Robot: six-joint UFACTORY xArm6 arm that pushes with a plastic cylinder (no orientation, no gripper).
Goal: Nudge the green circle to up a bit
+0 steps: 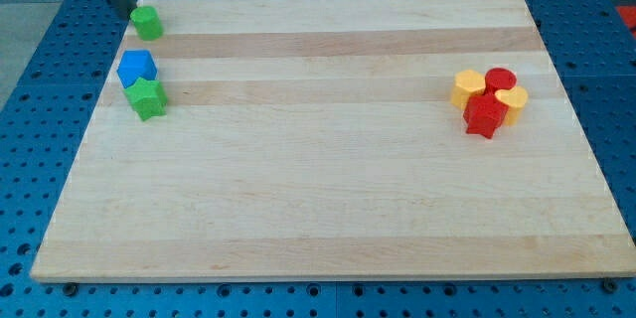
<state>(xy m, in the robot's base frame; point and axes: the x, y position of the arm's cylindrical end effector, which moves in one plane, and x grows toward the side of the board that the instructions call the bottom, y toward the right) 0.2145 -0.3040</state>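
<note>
Touching the green circle (147, 22) from its far-left side, my tip (128, 12) has no jaws; light, rigid, it should slide easily if pushed from its near side.

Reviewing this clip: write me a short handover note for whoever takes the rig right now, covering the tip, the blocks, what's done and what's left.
My tip sits at the board's top-left corner, just up-left of the green circle, about touching it.
Green circle: near the board's top edge, the view's left.
Below it: blue block with the green star against its lower side.
At the view's right: a tight cluster of two yellow blocks, a red cylinder and a red star.
Done: cannot tell from one frame.
Left: tip is on the circle's upper side; probably come round below it to nudge up.
</note>
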